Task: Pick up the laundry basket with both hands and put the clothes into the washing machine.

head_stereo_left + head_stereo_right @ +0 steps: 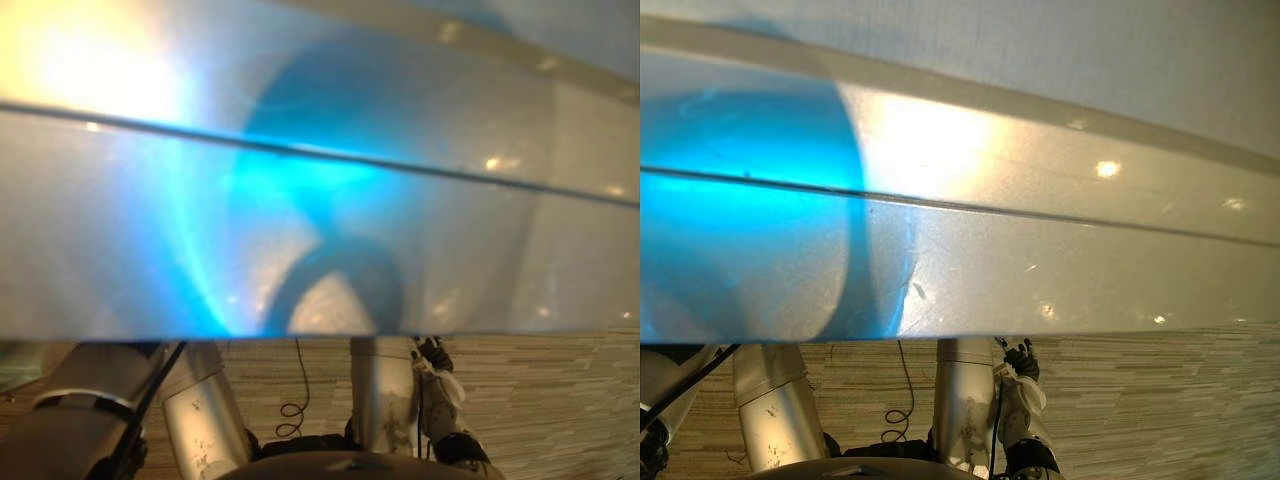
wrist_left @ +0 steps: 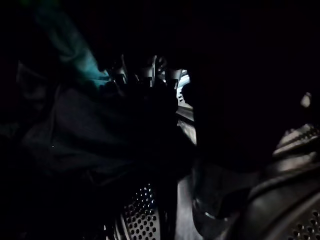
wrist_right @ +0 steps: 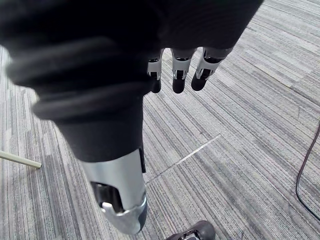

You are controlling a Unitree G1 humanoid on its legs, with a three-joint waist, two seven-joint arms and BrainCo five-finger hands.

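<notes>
Left wrist view looks into the washing machine drum (image 2: 142,220). The dark clothes (image 2: 90,130) lie just before the left hand (image 2: 150,72), already inside; whether it grips them I cannot tell. The right hand (image 3: 180,75) hangs relaxed and empty over the floor (image 3: 240,150), well apart, so the left is nearer.

No text, label, number or sign is legible on any surface.
</notes>
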